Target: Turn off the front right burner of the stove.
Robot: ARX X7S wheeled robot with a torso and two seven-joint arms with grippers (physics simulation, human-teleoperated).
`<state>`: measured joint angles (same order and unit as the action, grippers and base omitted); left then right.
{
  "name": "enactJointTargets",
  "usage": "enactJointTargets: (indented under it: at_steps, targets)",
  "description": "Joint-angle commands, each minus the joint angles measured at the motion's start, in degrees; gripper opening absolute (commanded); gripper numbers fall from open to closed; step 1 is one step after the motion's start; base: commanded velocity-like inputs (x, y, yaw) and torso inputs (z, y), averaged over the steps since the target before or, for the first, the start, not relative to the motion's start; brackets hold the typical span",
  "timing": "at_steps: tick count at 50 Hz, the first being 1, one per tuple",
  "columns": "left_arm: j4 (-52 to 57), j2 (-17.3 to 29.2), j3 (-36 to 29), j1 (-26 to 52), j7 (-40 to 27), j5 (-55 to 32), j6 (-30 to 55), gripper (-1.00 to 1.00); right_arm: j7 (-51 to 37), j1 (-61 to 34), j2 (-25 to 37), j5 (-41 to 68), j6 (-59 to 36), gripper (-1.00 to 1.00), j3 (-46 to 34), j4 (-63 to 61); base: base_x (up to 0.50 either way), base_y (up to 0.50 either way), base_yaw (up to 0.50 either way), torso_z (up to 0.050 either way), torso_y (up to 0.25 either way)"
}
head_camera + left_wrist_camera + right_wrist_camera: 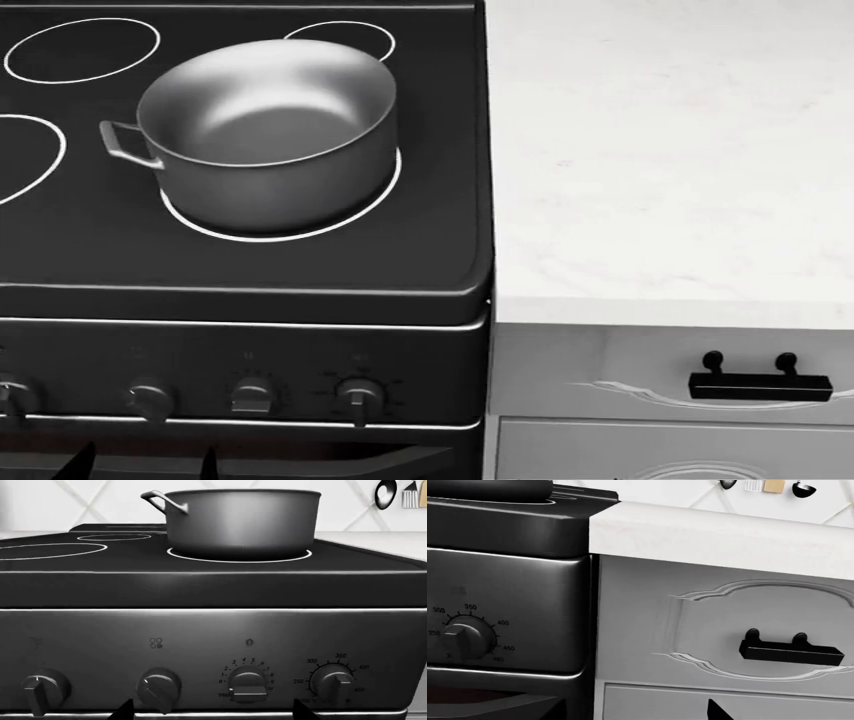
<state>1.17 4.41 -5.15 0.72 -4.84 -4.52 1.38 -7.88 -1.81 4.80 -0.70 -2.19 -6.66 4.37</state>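
The pot [267, 135] sits on the front right burner [287, 232] of the stove [267, 290]. Below it, the left gripper [210, 711] faces the knobs [248, 685], fingertips spread and empty, apparently lining up for a turn. The right gripper [715, 711] shows both tips, spread apart.

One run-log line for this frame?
steel pot on front right burner ring | black stove knobs untouched | grippers near front panel

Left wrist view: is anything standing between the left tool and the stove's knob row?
Nothing visible does. The left tool's dark fingertips show at the frame's lower edge, facing the knob row on the stove with only open space between. The pot sits up on the front right burner.
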Motion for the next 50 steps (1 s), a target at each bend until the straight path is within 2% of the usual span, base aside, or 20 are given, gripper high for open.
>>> enactJointTargets:
  at_steps: [1, 40, 50]
  targets:
    - [0.5, 0.8, -0.8, -0.2, -0.9, -0.9, 0.1, 1.00, -1.1, -0.1, 0.7, 0.4, 0.0, 1.00, -1.1, 0.4, 0.00, 0.50, 0.00, 0.000, 0.000]
    - [-0.1, 3.0, -2.8, 0.5, -3.3, -3.1, -1.2, 1.00, -3.7, -0.6, 2.3, 1.7, 0.4, 1.00, -3.6, 1.1, 0.00, 0.50, 0.00, 0.000, 0.000]
    - [0.3, 3.4, -3.1, 0.3, -4.0, -3.5, -1.0, 1.00, -3.8, -0.6, 2.5, 3.0, -0.1, 1.00, -3.6, 1.2, 0.00, 0.00, 0.00, 0.000, 0.000]
